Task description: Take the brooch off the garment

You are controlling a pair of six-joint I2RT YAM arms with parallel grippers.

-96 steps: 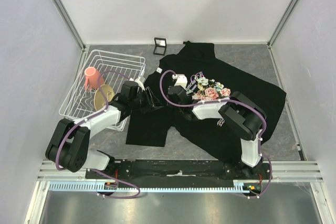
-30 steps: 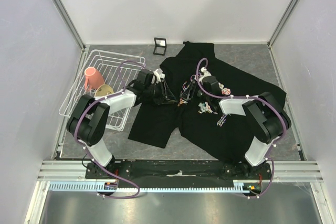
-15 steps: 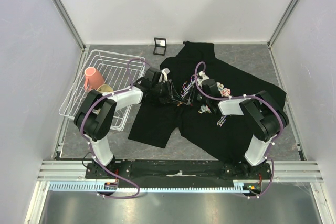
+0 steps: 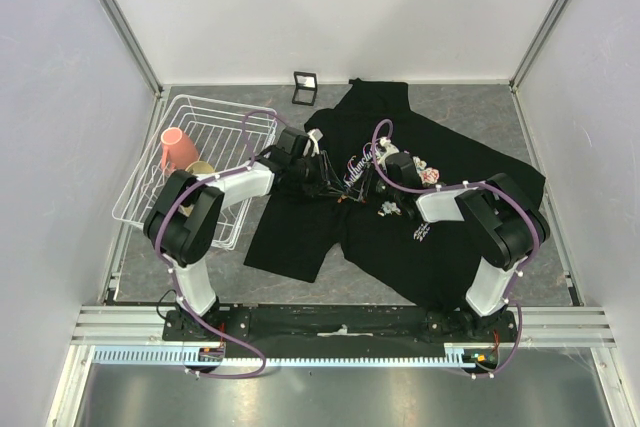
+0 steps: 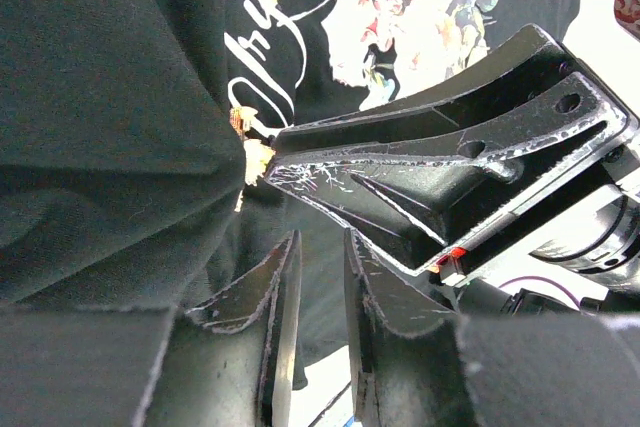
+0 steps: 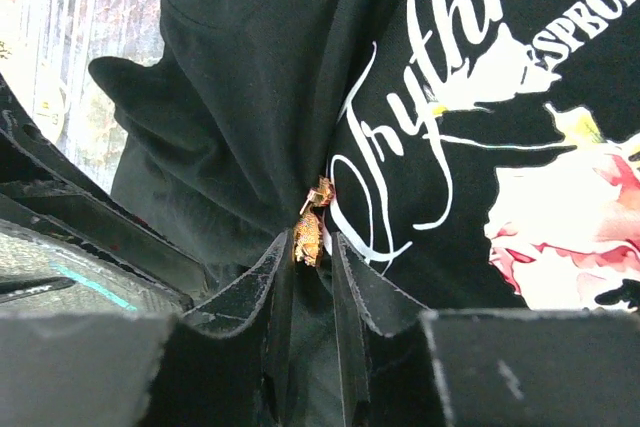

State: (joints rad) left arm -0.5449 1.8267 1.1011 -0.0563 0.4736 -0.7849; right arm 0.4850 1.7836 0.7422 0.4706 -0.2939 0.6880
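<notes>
Right hand [image 6: 310,247] closed in; brooch [image 6: 308,236] between its fingertips, not yet pinched.

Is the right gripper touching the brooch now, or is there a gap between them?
Touching. The right wrist view shows the brooch, pinned on the garment, between the fingertips of the right gripper, with a gap on one side only.

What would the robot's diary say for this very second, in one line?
left gripper: closing above garment near brooch | right gripper: part open around brooch | brooch: not yet off garment
</notes>
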